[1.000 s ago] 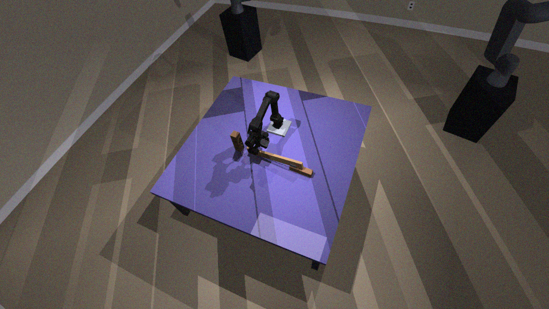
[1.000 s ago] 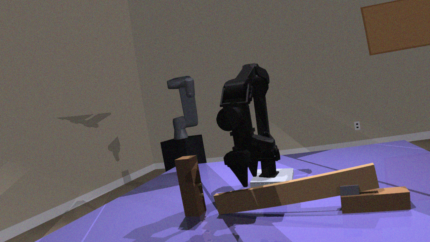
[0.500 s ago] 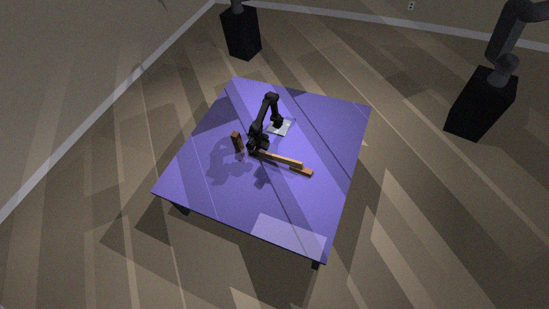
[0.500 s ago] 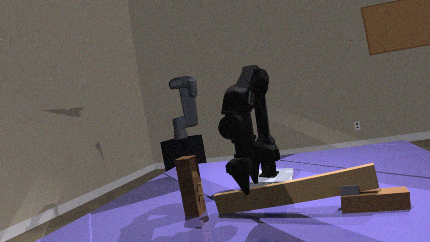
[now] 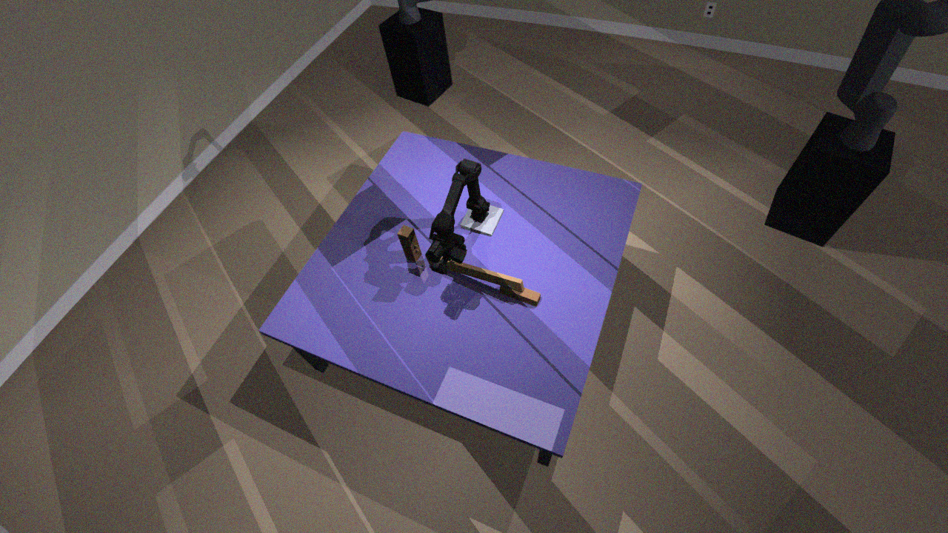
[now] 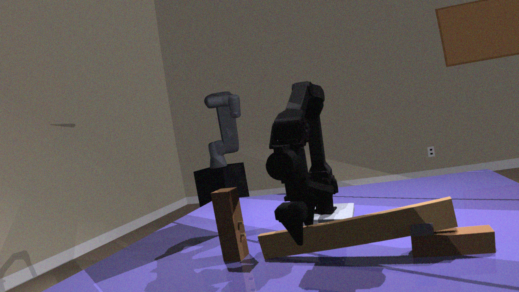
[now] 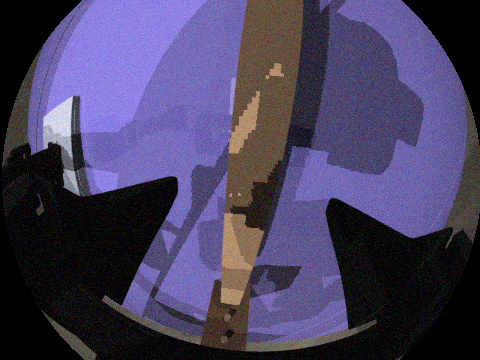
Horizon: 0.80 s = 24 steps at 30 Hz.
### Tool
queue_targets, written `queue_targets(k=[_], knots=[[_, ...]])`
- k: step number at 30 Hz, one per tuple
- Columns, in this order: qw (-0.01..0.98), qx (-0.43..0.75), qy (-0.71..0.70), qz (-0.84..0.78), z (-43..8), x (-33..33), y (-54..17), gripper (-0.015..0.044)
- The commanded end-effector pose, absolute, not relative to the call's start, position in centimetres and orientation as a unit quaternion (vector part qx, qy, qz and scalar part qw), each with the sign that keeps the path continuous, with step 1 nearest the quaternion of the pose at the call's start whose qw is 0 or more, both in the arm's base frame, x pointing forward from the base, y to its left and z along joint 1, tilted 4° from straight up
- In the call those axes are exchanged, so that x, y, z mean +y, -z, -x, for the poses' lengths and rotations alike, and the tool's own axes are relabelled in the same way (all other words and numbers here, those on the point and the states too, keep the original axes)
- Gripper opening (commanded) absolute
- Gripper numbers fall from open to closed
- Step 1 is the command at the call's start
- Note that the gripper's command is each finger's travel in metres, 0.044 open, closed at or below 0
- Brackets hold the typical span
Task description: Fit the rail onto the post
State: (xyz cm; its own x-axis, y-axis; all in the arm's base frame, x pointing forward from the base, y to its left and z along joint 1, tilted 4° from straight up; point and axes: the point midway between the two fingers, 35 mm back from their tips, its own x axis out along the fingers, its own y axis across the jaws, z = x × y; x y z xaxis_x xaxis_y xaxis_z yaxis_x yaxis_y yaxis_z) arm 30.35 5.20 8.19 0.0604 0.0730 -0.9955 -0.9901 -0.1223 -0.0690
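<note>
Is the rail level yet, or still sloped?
Still sloped. The rail rises from its near end on the table up to the footboard block; the post's pegs remain bare.

Matt wooden rail [image 6: 357, 226]; glossy table [image 6: 417, 188] — smooth.

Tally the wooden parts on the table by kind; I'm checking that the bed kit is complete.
Rail: 1
Post: 1
Pegs on the post: 2
Footboard block: 1
Total separate parts: 3
</note>
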Motion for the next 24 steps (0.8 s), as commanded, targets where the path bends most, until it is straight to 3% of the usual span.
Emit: queue_targets(k=[1,14,24], knots=[[0.5,0.436,-0.531,0.526,-30.2,5.2,-7.4,0.044],[0.501,0.436,-0.531,0.526,-30.1,5.3,-5.6,0.044],[0.501,0.436,-0.531,0.526,-30.1,5.3,-5.6,0.0177]])
